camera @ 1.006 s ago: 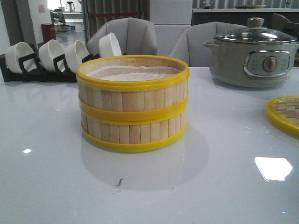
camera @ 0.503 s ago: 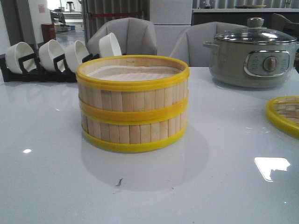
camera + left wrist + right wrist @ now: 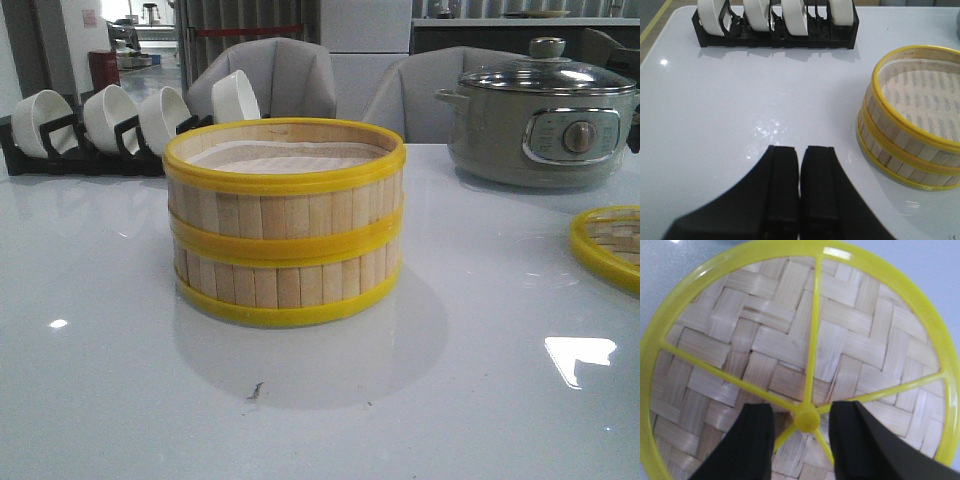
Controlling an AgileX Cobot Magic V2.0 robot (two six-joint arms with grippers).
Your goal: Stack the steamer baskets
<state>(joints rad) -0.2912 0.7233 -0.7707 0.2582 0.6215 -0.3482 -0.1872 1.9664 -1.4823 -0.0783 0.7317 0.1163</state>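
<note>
Two steamer baskets (image 3: 285, 220) stand stacked one on the other in the middle of the white table, pale slat walls, yellow rims, a white liner in the top one. The stack also shows in the left wrist view (image 3: 912, 135). My left gripper (image 3: 800, 152) is shut and empty over bare table, apart from the stack. My right gripper (image 3: 802, 412) is open just above the flat woven-bamboo lid (image 3: 805, 350), its fingers on either side of the yellow knob (image 3: 806, 420) without closing on it. Neither gripper shows in the front view.
The lid's edge (image 3: 608, 245) lies at the table's right side. A grey electric pot (image 3: 540, 115) with glass lid stands back right. A black rack of white bowls (image 3: 120, 125) stands back left, also in the left wrist view (image 3: 775, 25). Grey chairs stand behind the table.
</note>
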